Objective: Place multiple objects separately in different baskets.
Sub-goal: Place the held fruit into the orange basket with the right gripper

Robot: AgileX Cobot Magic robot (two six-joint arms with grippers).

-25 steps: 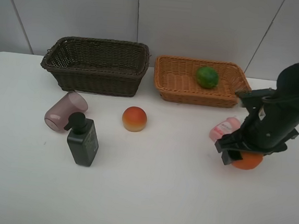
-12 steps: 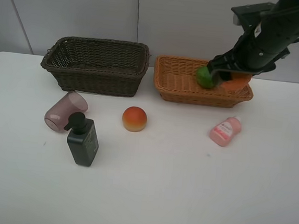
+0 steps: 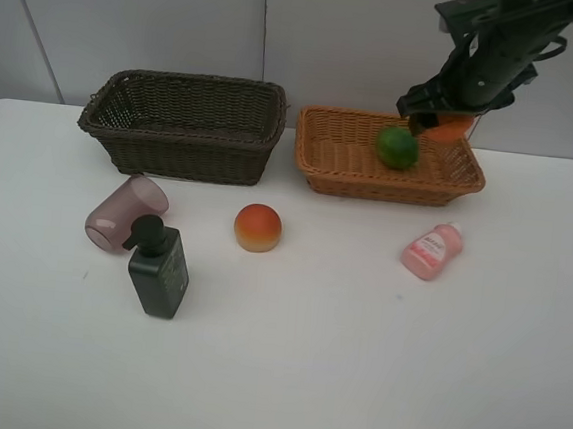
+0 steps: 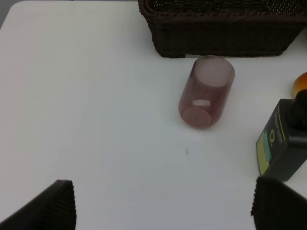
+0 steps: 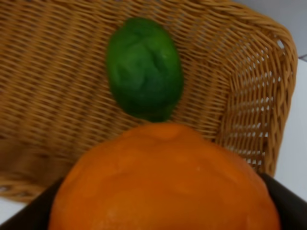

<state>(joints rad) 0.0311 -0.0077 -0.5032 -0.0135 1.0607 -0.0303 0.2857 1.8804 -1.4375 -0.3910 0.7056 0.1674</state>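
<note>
**Orange hanging over the light basket: the drop could get messy**

The right gripper (image 3: 441, 120) is clamped on the orange (image 3: 452, 131), up in the air over the far right end of the light basket (image 3: 341, 169), near its back rim. The green fruit (image 3: 398, 147) already lies in that basket.

My worry is that if it lets go from that height, the orange bounces off the weave, knocks the green fruit, or hops the rim onto the surface (image 3: 304, 357). It's round and close to the edge. Coming lower and more toward the middle looks safer to me.

The right wrist view is nearly all orange between the jaws, with the green fruit just beyond it. That lineup is hard to judge from the high camera.

Only the high view shows the small pink bottle (image 3: 431, 249) out on the surface.

The left gripper (image 4: 163, 206) shows only in the left wrist view. It's spread wide, holding nothing, above the tipped-over pink cup (image 4: 206, 91) beside the dark basket (image 4: 225, 28) and pump bottle (image 4: 283, 143).
</note>
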